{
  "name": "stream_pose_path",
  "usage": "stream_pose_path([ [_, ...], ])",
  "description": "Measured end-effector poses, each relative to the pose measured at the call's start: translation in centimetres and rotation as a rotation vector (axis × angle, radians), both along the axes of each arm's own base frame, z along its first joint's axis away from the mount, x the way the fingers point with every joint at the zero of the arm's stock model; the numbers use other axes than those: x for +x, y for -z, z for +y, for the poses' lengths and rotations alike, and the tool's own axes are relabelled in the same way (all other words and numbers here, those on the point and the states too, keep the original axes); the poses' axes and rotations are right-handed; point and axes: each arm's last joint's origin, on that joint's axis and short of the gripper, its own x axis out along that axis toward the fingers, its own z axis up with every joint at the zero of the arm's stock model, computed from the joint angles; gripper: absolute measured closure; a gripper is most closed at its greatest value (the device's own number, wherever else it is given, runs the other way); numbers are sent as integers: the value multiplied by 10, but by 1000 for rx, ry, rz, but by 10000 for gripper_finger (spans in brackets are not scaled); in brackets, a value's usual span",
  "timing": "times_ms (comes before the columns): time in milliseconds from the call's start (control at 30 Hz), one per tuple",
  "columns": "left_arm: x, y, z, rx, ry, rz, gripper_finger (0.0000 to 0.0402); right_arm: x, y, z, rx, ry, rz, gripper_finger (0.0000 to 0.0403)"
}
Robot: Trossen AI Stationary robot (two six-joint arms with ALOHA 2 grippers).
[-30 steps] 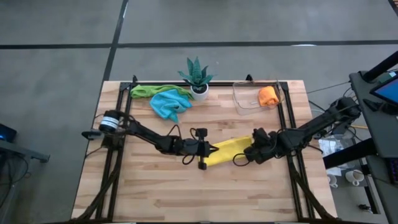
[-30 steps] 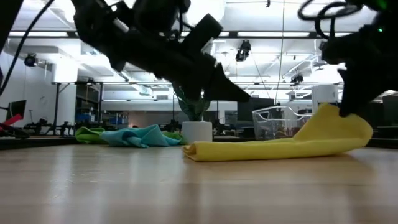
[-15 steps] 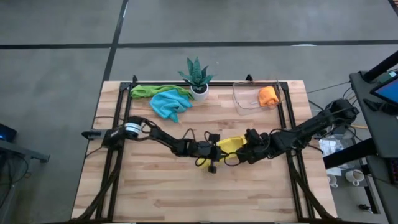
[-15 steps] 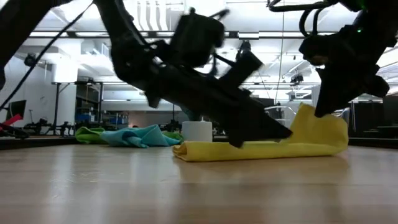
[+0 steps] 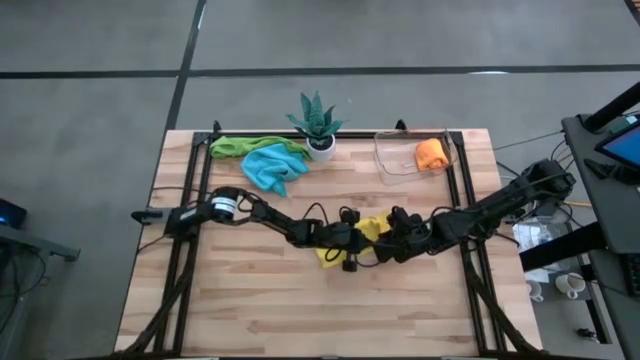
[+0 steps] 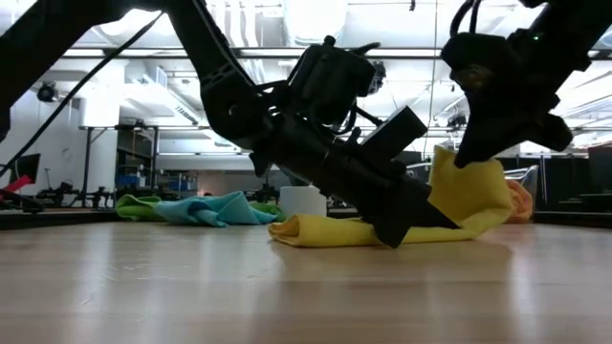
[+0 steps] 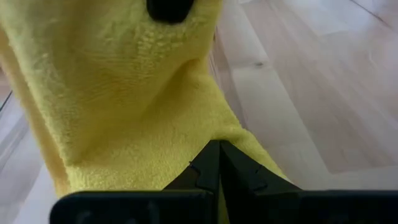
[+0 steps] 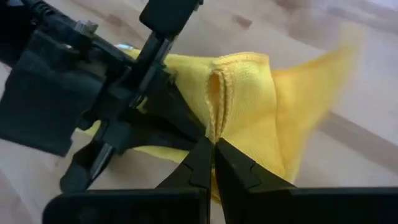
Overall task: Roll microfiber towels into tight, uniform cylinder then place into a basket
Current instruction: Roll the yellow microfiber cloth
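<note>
Your left gripper [image 5: 352, 236] has its fingers pinched together on the yellow towel [image 5: 370, 231] low at mid-table, and your right gripper [image 5: 383, 240] faces it just beside, clamped on the towel's folded edge and holding that end raised off the wood. You have an orange towel [image 5: 431, 153] lying in the basket [image 5: 384, 158] at the far right, with the green towel [image 5: 232, 146] and blue towel [image 5: 272, 167] heaped far left beside the potted plant [image 5: 317, 124].
</note>
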Motion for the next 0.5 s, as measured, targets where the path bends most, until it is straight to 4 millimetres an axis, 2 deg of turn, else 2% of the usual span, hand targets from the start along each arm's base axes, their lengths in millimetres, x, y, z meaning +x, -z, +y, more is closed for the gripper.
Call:
stream_pose_path([
  [167,0,0,0,0,-1,1,402,4,1,-5,-33,8,-16,394],
  [300,0,0,0,-1,-1,1,402,9,12,-9,-50,24,24,394],
  [500,0,1,0,-2,-2,3,402,27,25,-2,-13,-51,-16,394],
])
